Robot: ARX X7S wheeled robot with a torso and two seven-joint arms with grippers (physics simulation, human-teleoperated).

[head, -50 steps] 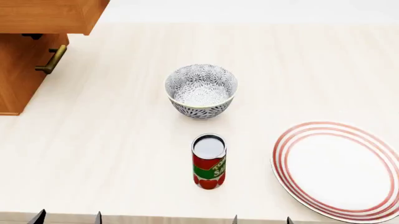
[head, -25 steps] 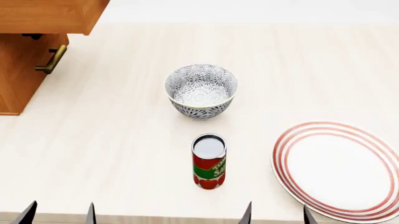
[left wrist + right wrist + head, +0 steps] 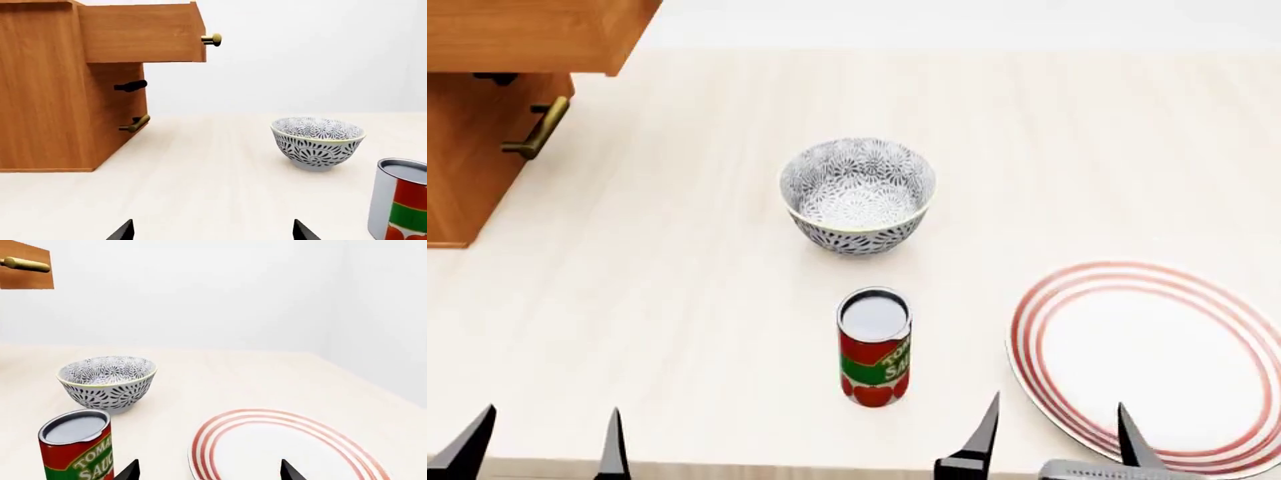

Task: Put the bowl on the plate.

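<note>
Bowl (image 3: pixel 857 195) upright mid-surface, untouched, beyond the can (image 3: pixel 874 345) and well left of the plate (image 3: pixel 1154 365).
It looks like glazed ceramic: stiff, slick, chippable, fairly light; I would pinch its thin rim, one finger inside the wall. Both hands, left (image 3: pixel 541 445) and right (image 3: pixel 1054 440), hover at the near edge, fingers spread wide, holding nothing.

- In the head view the plate (image 3: pixel 1154 366) runs off the right edge, so its right rim goes unseen.
- Both grippers show only dark fingertips at the bottom edge: the left gripper (image 3: pixel 541 445) and the right gripper (image 3: pixel 1054 440); arms and palms are out of frame.
- The cabinet (image 3: pixel 501 95) is cropped at top and left.
- The can (image 3: pixel 400 200) is cut by the left wrist view's edge, its label unreadable.
</note>
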